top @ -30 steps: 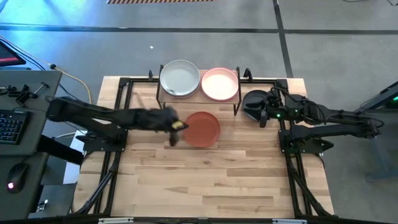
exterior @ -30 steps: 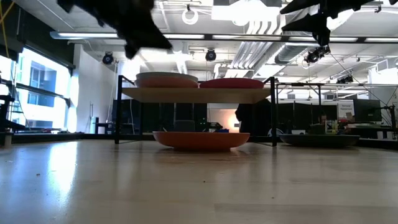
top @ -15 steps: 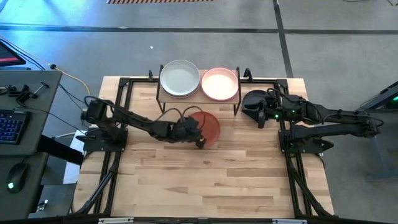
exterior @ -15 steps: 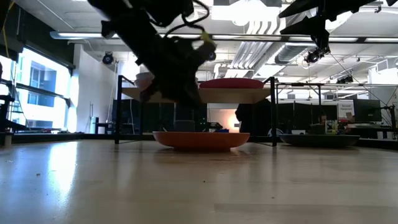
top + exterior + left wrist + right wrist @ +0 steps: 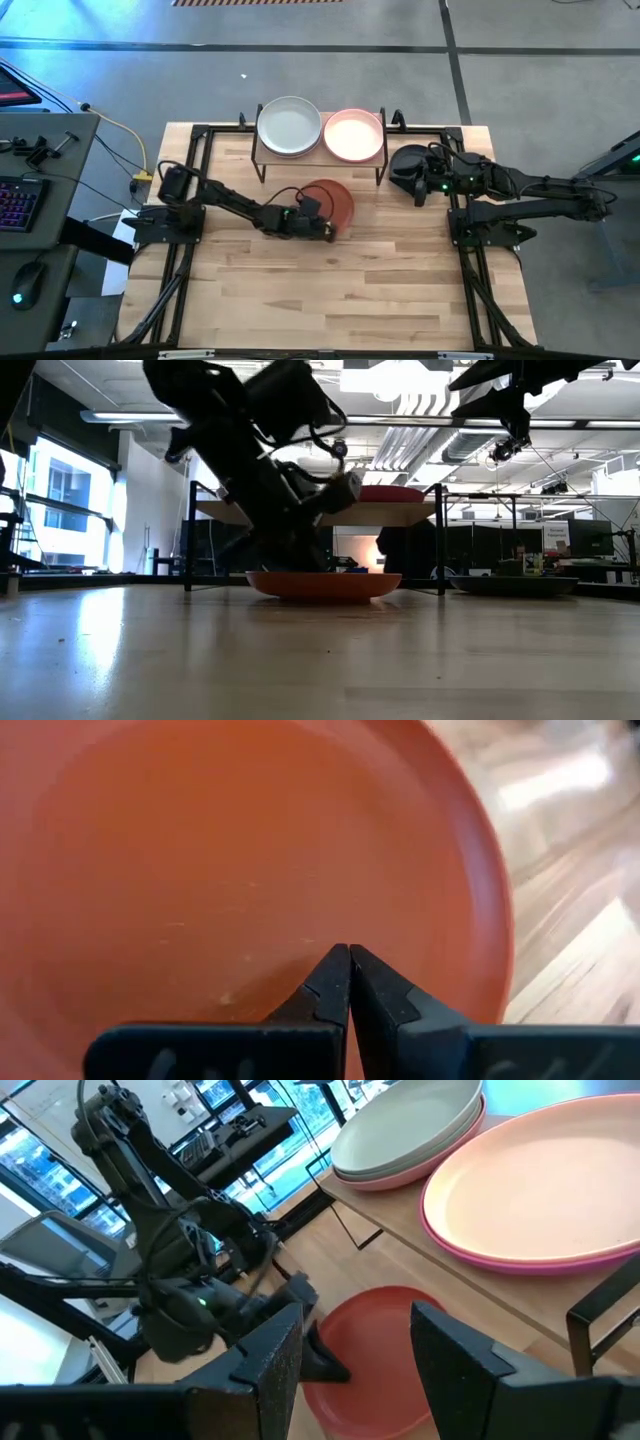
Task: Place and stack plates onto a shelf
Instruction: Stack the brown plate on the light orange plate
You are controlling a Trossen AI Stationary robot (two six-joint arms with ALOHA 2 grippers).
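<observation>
Overhead view straight down, low view level across table, both sharing terracotta plate (image 5: 331, 203)

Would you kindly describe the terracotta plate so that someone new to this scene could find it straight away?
Start at the small wooden shelf at the back of the table. The terracotta plate lies on the tabletop just in front of it, not on top. Unlike the pale plates and the pink plate on the shelf, it is deep orange-red, and the left gripper is at its near rim, fingers shut.

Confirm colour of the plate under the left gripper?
Terracotta orange plate; the left wrist view shows it best, beneath the shut left gripper.
</observation>
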